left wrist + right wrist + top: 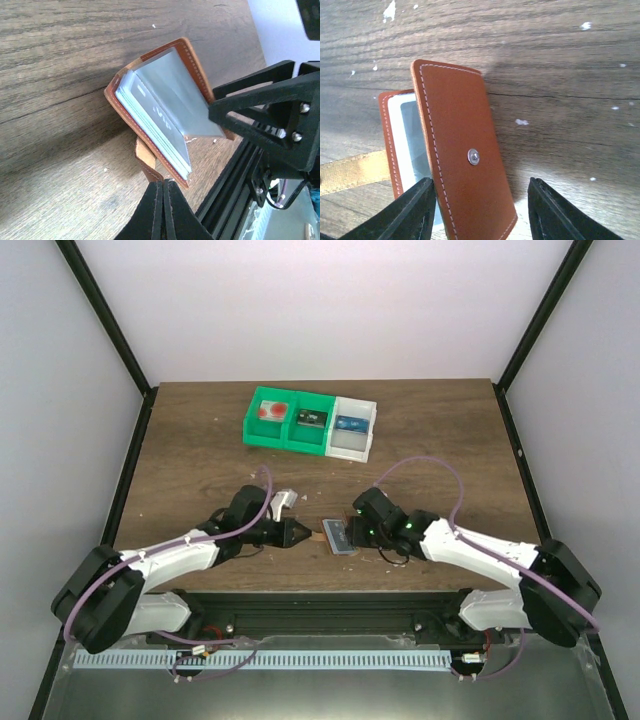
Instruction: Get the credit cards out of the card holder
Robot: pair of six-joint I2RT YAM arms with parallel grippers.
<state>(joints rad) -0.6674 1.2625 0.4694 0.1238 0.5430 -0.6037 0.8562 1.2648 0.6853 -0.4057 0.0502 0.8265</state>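
nearest the arm bases, the left gripper [299, 532] is closed tight, its black fingers [152, 215] pressed together on the end of the orange-brown strap [146, 159] of a small orange-brown stitched leather folding card holder [338, 537]. the card holder is held up above the dark brown wooden table [200, 460] between the two grippers, in the near middle of the table, and is partly open like a book. inside it the credit cards [152, 136], thin stiff pale grey-blue rectangles seen mostly edge on, are stacked in the fold against the pale inner panel.

from the other side, the right gripper [481, 181] is spread wide. the outer flap, with a small round metal snap stud [474, 156] on it, stands upright between its fingers, close by one of them and well apart from the other. in the left wrist view one of its fingers lies against the inner panel.

farther back, a row of green and white plastic bins [310, 426] sits near the far edge, with a red-and-white item, a dark item and a blue item in its compartments.
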